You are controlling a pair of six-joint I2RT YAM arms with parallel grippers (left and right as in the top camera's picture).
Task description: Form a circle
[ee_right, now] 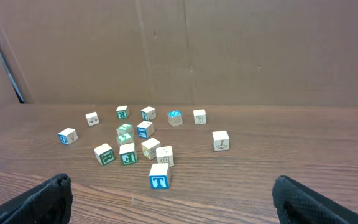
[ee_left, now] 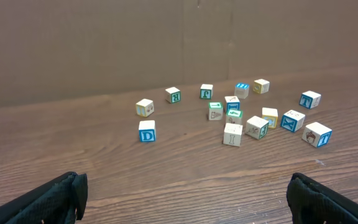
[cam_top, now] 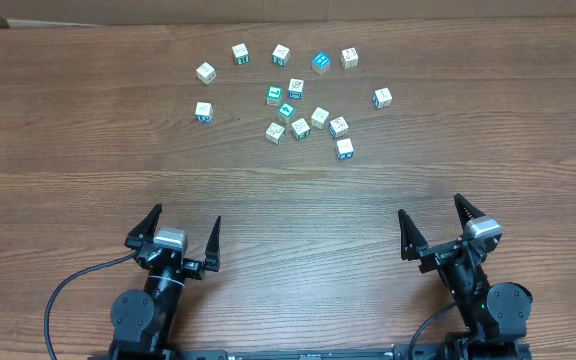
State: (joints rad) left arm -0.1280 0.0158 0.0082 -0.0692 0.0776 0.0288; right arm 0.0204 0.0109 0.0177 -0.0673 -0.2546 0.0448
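Wooden table [cam_top: 68, 120] — scattered cubes [cam_top: 301, 128], brown wall [ee_right: 229, 50]

Lab: wood table [cam_top: 68, 150], cardboard backdrop [ee_right: 229, 50]

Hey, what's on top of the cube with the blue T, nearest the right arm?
Nothing. The T cube has no cube stacked on it, and its top face is uncovered. It sits flat on the table, so its bottom face is hidden.

cubes [ee_right: 150, 148] scattered on table [ee_right: 278, 168], R claw [ee_right: 174, 202] wide
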